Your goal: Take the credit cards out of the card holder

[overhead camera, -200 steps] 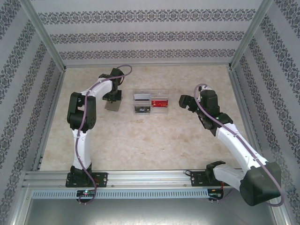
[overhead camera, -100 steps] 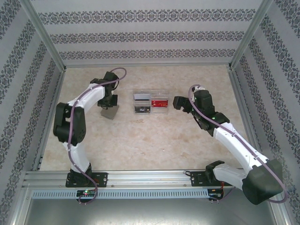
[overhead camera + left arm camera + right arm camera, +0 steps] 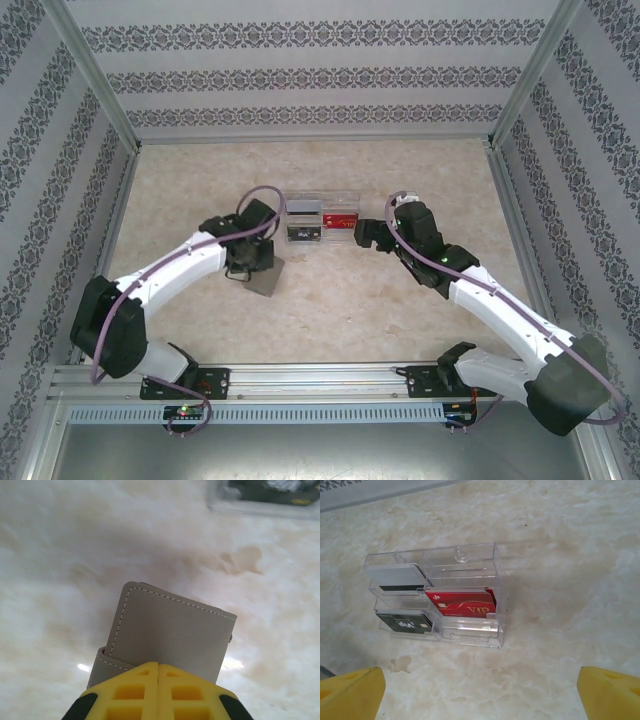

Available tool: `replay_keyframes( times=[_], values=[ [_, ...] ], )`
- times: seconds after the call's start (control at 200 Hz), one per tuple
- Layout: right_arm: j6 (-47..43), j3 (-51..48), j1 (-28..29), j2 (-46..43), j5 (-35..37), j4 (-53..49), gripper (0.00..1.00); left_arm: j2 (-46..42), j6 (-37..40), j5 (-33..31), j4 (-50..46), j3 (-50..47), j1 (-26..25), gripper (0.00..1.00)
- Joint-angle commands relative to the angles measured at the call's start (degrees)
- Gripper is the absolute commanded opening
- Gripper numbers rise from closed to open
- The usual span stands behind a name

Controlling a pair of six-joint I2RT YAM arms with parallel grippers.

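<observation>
Card holder (image 3: 265, 285) nearer — diagonal, closed

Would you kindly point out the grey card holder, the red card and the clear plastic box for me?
grey card holder (image 3: 170, 630): left wrist view, middle of its stitched cover.
red card (image 3: 462, 602): right wrist view, centre of its face.
clear plastic box (image 3: 470, 566): right wrist view, bare back wall.

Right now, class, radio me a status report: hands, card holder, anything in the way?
Left hand shut on folded card holder. Right hand open, empty. Clear box close ahead of right hand.
</observation>
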Motion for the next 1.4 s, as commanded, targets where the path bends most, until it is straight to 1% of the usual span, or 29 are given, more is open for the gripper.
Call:
replay_keyframes(
  times=[0.0, 0.08, 0.12, 0.17, 0.265, 0.3, 0.34, 0.45, 0.535, 0.675, 0.769, 0.829, 1.014, 1.199, 1.394],
  values=[
    [1.2, -1.2, 1.5, -2.1, -0.6, -1.5, 0.98, -0.8, -16.4, -4.2, 7.3, -2.8, -6.1, 0.00],
    [3.2, -2.0, 2.5, -1.9, -3.2, -1.2, 0.98, 0.7, -21.6, -8.4, 9.5, -4.3, -10.7, 0.00],
    [4.0, -2.6, 3.2, -1.7, -5.1, -0.4, 0.98, 1.9, -23.1, -9.1, 10.7, -4.9, -12.1, 0.00],
    [5.3, -3.6, 3.7, -1.5, -7.6, 0.4, 0.98, 3.7, -23.7, -9.1, 12.2, -5.3, -13.4, 0.00],
    [7.5, -5.0, 4.9, -0.7, -10.9, 1.6, 0.98, 7.4, -22.9, -9.4, 10.3, -4.0, -14.4, 0.00],
    [8.1, -5.4, 5.6, -0.5, -10.7, 1.8, 0.98, 8.1, -21.9, -9.7, 9.0, -3.4, -14.7, 0.05],
    [8.6, -5.8, 6.4, -0.5, -9.9, 2.0, 0.98, 8.8, -20.5, -9.8, 7.7, -2.8, -14.9, 0.12],
    [10.2, -7.3, 7.8, 0.2, -9.0, 3.7, 0.98, 10.5, -16.3, -10.0, 3.7, -1.3, -14.9, 0.23],
    [10.7, -7.5, 8.4, 0.9, -8.5, 3.7, 0.98, 11.3, -13.7, -9.8, 1.7, -0.3, -15.0, 0.33],
    [10.7, -7.5, 8.6, 1.4, -7.9, 3.5, 0.98, 12.9, -11.3, -10.1, -0.9, 1.7, -15.0, 0.33],
    [10.4, -7.2, 8.6, 1.5, -7.3, 3.2, 0.98, 14.3, -9.5, -8.3, -0.6, 2.4, -15.1, 0.34],
    [10.2, -7.0, 8.6, 1.7, -7.1, 3.0, 0.98, 15.4, -9.2, -7.6, -1.2, 3.2, -15.2, 0.35],
    [10.2, -6.8, 8.7, 1.7, -6.8, 2.7, 0.98, 18.3, -8.9, -7.7, -3.7, 4.4, -15.7, 0.35],
    [10.1, -6.7, 8.6, 1.8, -6.7, 2.7, 0.98, 18.6, -8.6, -8.6, -5.7, 4.8, -15.7, 0.33],
    [10.0, -6.4, 8.6, 1.9, -6.6, 2.4, 0.98, 17.4, -8.1, -8.4, -7.7, 5.7, -16.3, 0.35]
  ],
)
